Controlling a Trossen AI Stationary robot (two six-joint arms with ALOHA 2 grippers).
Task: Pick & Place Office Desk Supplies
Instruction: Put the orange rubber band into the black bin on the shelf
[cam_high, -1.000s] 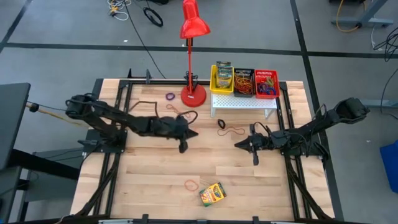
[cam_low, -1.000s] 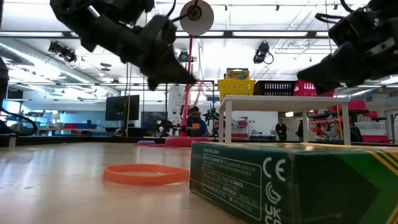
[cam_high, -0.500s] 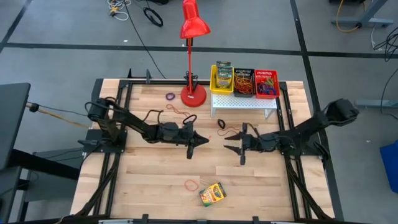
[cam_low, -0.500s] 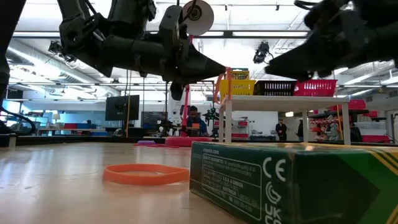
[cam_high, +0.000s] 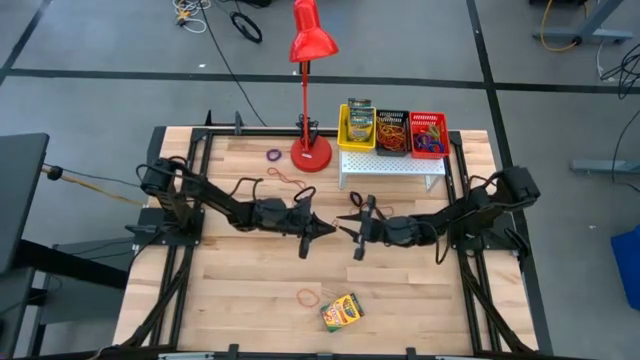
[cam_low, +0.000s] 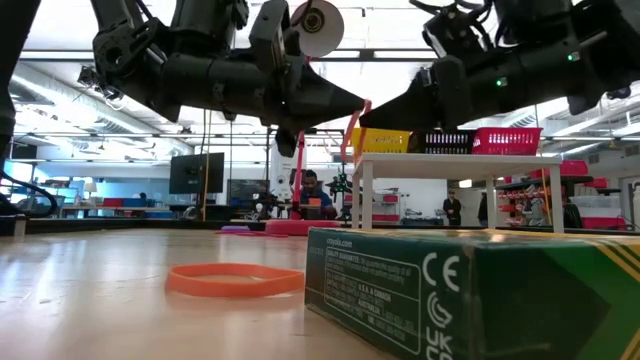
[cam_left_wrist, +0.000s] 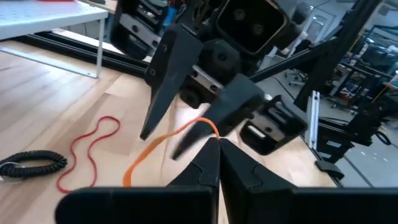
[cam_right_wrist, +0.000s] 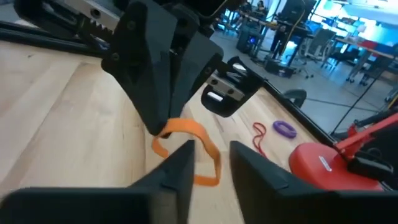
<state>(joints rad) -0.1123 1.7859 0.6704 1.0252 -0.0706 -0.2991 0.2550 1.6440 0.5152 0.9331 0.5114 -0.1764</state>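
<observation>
Jaws first: the left gripper (cam_high: 331, 229) is pinched tight on an orange rubber band (cam_left_wrist: 166, 145), held up in the air over the middle of the table (cam_high: 250, 300); the right gripper (cam_high: 343, 231) has its fingers apart, tips right at the dangling loop, so this looks like a handoff between the arms.

To do it well, I'd say the right fingers (cam_right_wrist: 180, 163) need to straddle the band's strand and close fully on it before the left lets go; the band is thin and floppy, so a partial pinch probably drops it; keep both arms quiet during the swap.

Further out, another orange band (cam_high: 307, 296) lies flat near a crayon box (cam_high: 342, 311) at the front of the table; the bins (cam_high: 391, 132) sit on the white stand (cam_high: 392, 166) by the red lamp (cam_high: 312, 40).

Writing: the box's side in the low view shows a CE mark and "UK"; the fine print I can't read.
</observation>
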